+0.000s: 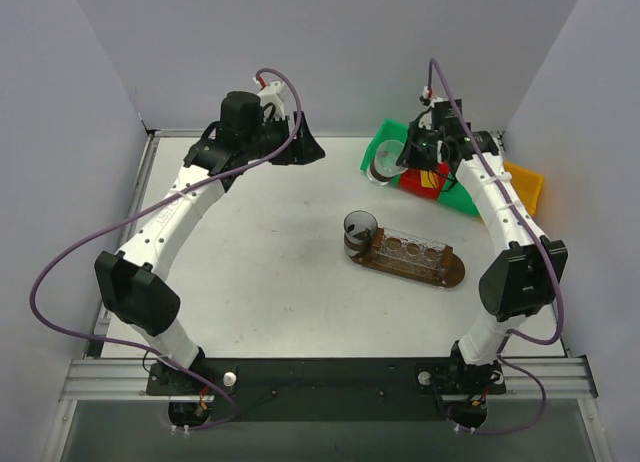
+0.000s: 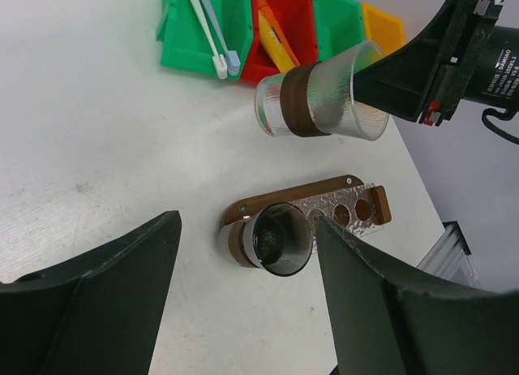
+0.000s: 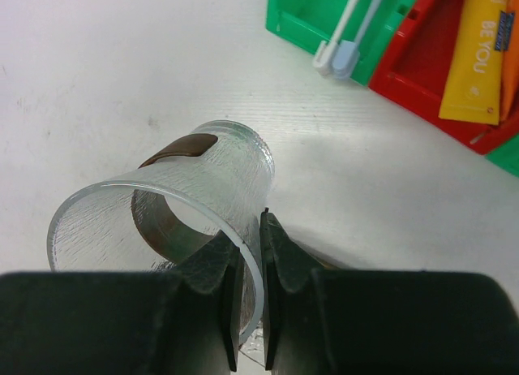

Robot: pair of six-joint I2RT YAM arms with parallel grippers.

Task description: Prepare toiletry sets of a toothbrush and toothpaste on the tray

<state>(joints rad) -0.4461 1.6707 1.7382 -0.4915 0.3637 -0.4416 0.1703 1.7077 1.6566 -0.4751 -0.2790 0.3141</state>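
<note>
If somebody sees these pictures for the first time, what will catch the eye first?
First, the clear cup with a brown band, held tilted in the air by its rim in the right tool, near the green bin and red bin. Next, the dark wooden tray at mid-table, with a second cup at its left end.

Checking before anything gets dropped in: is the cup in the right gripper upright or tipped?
Tipped. The cup lies nearly on its side, mouth toward the right gripper, which pinches its rim.
</note>
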